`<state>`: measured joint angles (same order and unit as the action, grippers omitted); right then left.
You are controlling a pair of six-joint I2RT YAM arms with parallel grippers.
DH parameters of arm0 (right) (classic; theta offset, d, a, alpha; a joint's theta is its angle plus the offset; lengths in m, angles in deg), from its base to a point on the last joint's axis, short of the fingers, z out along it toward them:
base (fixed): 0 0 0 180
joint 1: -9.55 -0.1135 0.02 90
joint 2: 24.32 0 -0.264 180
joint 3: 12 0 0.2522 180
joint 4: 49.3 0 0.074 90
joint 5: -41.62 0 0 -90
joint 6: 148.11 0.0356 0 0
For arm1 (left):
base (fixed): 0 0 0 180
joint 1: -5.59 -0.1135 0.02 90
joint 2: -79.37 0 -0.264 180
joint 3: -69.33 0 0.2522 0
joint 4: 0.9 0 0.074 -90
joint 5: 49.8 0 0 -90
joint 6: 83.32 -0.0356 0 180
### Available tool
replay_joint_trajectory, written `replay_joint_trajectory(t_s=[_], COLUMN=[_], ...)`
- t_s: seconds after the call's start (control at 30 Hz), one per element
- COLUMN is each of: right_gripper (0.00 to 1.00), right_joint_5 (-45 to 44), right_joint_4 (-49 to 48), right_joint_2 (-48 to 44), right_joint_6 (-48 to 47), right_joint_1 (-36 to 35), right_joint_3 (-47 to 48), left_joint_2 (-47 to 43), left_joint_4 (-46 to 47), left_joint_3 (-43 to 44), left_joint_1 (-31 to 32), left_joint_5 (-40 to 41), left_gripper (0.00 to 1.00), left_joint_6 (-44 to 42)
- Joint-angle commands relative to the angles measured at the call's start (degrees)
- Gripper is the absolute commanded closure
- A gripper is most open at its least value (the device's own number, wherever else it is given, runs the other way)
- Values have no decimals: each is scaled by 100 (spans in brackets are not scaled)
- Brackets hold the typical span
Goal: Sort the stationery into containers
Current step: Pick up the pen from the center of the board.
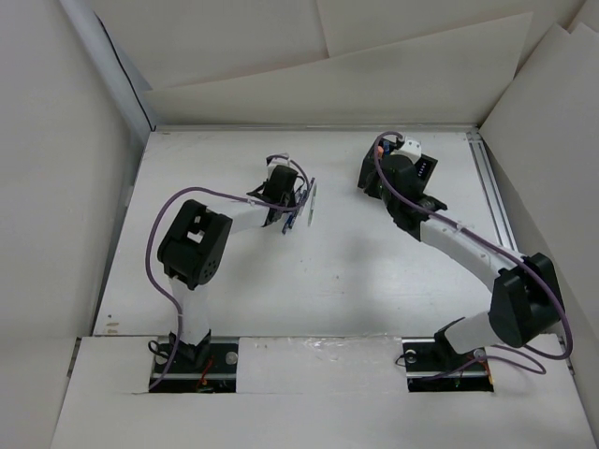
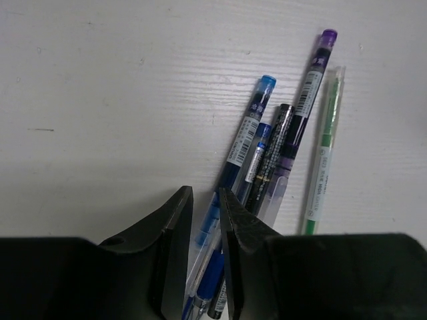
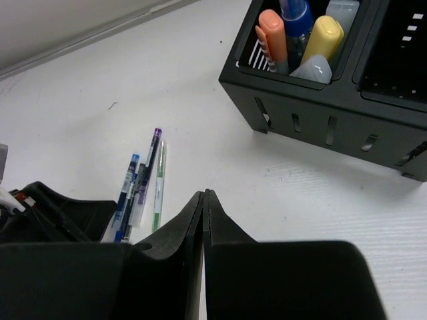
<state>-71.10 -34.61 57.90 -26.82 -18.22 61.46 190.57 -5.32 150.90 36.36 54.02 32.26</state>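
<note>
Several slim pens lie bunched on the white table: a blue-capped pen (image 2: 250, 127), a dark pen (image 2: 277, 143), a purple pen (image 2: 310, 80) and a green pen (image 2: 323, 153). My left gripper (image 2: 203, 193) is down at the bunch's near end, its jaws still partly open around a blue pen (image 2: 210, 223) that still lies with the others. The bunch also shows in the top view (image 1: 298, 213). My right gripper (image 3: 204, 193) is shut and empty, above the table in front of the black box (image 3: 320, 107). One compartment holds orange (image 3: 270, 33) and yellow (image 3: 321, 37) highlighters.
White walls enclose the table on three sides. The right arm covers most of the box in the top view (image 1: 423, 166). The left gripper's body (image 3: 47, 207) shows at the lower left of the right wrist view.
</note>
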Motion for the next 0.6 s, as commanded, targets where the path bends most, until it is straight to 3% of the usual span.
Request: replay_joint_trajectory(t_s=[0.0, 0.17, 0.57], right_gripper=[93, 81, 76], right_joint_5=[189, 259, 312], right_joint_4=[-181, -234, -286], right_joint_2=[-188, -188, -188], right_joint_6=[44, 97, 97], right_joint_1=[-70, -176, -334], right_joint_3=[-28, -82, -134], left_joint_2=[25, 227, 218], left_joint_4=[-247, -425, -126], left_joint_3=[250, 373, 13], left_joint_1=[96, 202, 202], left_joint_5=[304, 630, 630], left_gripper=[81, 83, 85], left_joint_6=[-185, -185, -185])
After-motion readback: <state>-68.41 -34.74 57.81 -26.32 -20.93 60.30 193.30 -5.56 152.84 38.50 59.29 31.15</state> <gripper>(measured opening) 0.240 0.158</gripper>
